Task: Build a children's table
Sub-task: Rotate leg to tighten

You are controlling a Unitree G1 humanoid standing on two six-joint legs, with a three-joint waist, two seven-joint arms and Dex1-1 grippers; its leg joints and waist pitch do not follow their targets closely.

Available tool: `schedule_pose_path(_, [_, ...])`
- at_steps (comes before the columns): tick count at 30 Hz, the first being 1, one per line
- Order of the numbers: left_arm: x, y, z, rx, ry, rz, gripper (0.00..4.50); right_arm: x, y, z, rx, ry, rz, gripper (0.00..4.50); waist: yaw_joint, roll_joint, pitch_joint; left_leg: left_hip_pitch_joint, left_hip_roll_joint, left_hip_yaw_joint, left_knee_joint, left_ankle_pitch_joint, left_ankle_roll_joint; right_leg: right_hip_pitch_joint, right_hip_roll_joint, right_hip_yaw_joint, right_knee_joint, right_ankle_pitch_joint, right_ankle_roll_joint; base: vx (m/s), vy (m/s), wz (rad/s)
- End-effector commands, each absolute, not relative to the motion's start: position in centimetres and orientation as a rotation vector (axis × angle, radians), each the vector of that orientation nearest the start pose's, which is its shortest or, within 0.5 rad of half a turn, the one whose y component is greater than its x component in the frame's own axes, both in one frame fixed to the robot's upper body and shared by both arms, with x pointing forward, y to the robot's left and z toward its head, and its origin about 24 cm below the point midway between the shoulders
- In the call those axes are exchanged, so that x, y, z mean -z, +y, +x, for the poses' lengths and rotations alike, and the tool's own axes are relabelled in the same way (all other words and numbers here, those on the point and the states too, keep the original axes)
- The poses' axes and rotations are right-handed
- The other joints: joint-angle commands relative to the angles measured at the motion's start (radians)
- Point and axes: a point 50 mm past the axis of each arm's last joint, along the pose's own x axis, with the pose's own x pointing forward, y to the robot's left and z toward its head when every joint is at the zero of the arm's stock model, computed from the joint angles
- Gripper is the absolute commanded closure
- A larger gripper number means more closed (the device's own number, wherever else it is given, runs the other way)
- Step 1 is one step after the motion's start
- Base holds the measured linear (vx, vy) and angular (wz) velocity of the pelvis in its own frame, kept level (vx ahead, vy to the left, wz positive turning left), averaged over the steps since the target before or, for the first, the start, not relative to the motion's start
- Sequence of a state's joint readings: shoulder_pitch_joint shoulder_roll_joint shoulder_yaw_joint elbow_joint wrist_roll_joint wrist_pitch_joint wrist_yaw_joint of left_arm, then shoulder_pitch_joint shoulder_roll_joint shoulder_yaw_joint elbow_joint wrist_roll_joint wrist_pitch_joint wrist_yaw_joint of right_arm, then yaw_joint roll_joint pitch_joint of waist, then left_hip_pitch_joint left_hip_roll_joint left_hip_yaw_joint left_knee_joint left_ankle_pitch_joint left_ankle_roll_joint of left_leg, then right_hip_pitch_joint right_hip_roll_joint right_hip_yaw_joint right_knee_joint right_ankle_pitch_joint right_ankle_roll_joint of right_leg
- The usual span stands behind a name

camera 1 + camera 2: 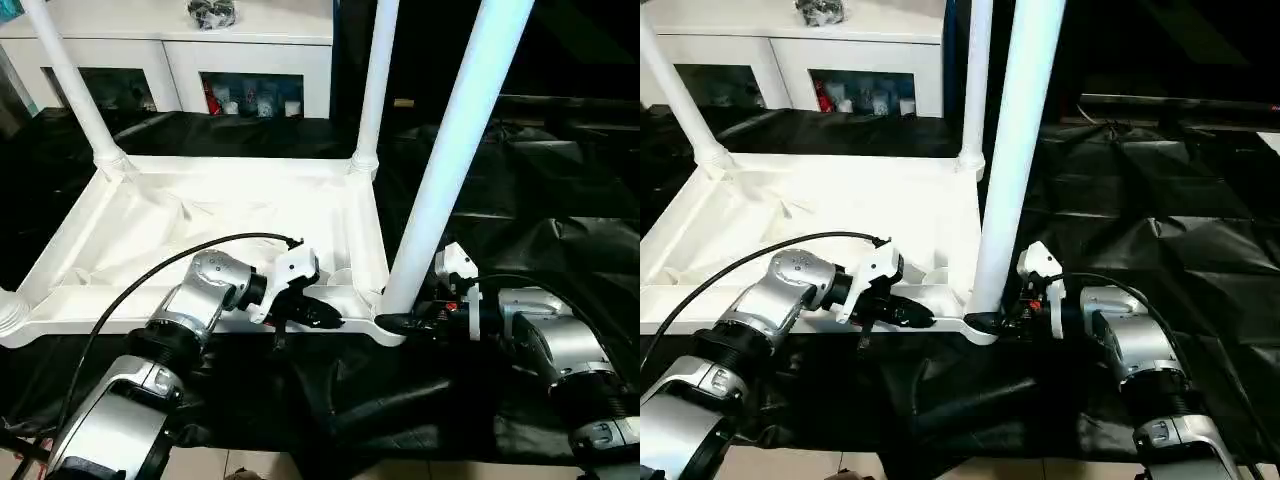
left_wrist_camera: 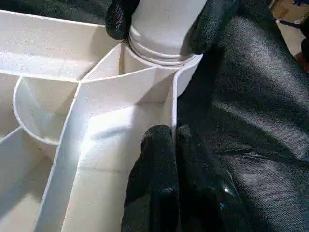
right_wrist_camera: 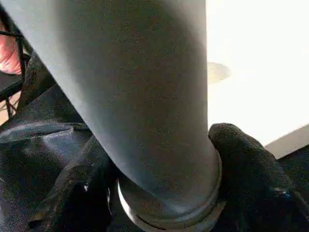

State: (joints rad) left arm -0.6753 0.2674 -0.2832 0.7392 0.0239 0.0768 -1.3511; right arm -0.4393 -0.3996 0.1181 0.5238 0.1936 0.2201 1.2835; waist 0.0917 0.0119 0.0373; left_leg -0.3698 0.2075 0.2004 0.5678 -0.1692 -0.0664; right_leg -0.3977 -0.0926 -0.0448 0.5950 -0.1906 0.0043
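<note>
Crinkled black plastic sheeting [image 1: 560, 200] covers the work table across the middle and right of the frame. Along the top edge, left of centre, a white glass-door cabinet [image 1: 180, 60]; small coloured items behind the glass, too small to identify. A dark bundled object [image 1: 210, 12] on the cabinet top.

white table top [image 1: 215, 225], white legs [image 1: 455, 150], black sheet [image 1: 560, 250].
</note>
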Motion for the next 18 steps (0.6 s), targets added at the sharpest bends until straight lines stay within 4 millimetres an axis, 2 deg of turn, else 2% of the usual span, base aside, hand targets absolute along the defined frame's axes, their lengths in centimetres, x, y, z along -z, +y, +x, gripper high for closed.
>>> schedule_pose_path(1, [-5.5,9.5,32.0,1.519,0.424,0.317,4.50,-2.2,-14.8,27.6,-1.414,0.520,0.056,1.86,0.000,-0.006,-0.055,0.014,0.026,-0.008,-0.059,-0.218,0.057,0.045,-0.043,0.026,-0.061,-0.105,-0.268,0.000,0.000,0.00])
schedule_pose_path(6, [-5.5,9.1,32.5,1.426,0.407,0.317,4.50,-1.8,-14.7,28.2,-1.314,0.498,0.064,1.88,0.002,-0.007,-0.054,0.015,0.026,-0.008,-0.060,-0.228,0.053,0.043,-0.044,0.026,-0.063,-0.132,-0.263,0.000,0.000,0.00])
schedule_pose_path(8, [-5.5,8.6,32.9,1.379,0.392,0.301,4.50,-1.1,-14.7,29.2,-1.162,0.516,0.035,1.89,-0.001,-0.005,-0.049,0.016,0.027,-0.008,-0.063,-0.258,0.041,0.039,-0.045,0.026,-0.068,-0.183,-0.255,0.000,0.000,0.00])
schedule_pose_path(9, [-5.6,8.3,33.0,1.353,0.386,0.292,4.50,-0.6,-14.7,29.7,-1.078,0.525,0.019,1.89,-0.011,-0.008,-0.046,0.020,0.022,-0.011,-0.067,-0.305,0.011,0.036,-0.048,0.025,-0.077,-0.289,-0.231,0.000,0.000,0.00])
schedule_pose_path(10, [-5.6,7.9,33.2,1.331,0.379,0.286,4.50,-0.2,-14.6,30.2,-0.989,0.532,0.005,1.89,-0.013,-0.010,-0.046,0.019,0.021,-0.014,-0.069,-0.311,0.006,0.038,-0.049,0.025,-0.081,-0.321,-0.217,0.000,0.000,0.00])
schedule_pose_path(13, [-5.5,6.5,33.4,1.272,0.364,0.275,4.50,0.7,-14.1,31.2,-0.779,0.558,0.027,1.90,-0.035,-0.008,-0.043,0.017,0.018,-0.021,-0.075,-0.345,-0.017,0.034,-0.048,0.023,-0.091,-0.417,-0.173,0.000,0.000,0.00])
schedule_pose_path(15, [-5.5,5.4,33.6,1.231,0.353,0.265,4.50,1.2,-13.2,31.4,-0.695,0.570,0.048,1.91,-0.044,-0.009,-0.042,0.020,0.016,-0.022,-0.073,-0.371,-0.015,0.027,-0.047,0.024,-0.099,-0.454,-0.157,0.000,0.000,0.00])
schedule_pose_path(18, [-5.5,4.4,33.6,1.196,0.342,0.253,4.50,1.6,-11.9,31.6,-0.637,0.579,0.046,1.91,-0.046,-0.008,-0.042,0.023,0.016,-0.022,-0.072,-0.384,-0.006,0.022,-0.046,0.024,-0.105,-0.466,-0.150,0.000,0.000,0.00])
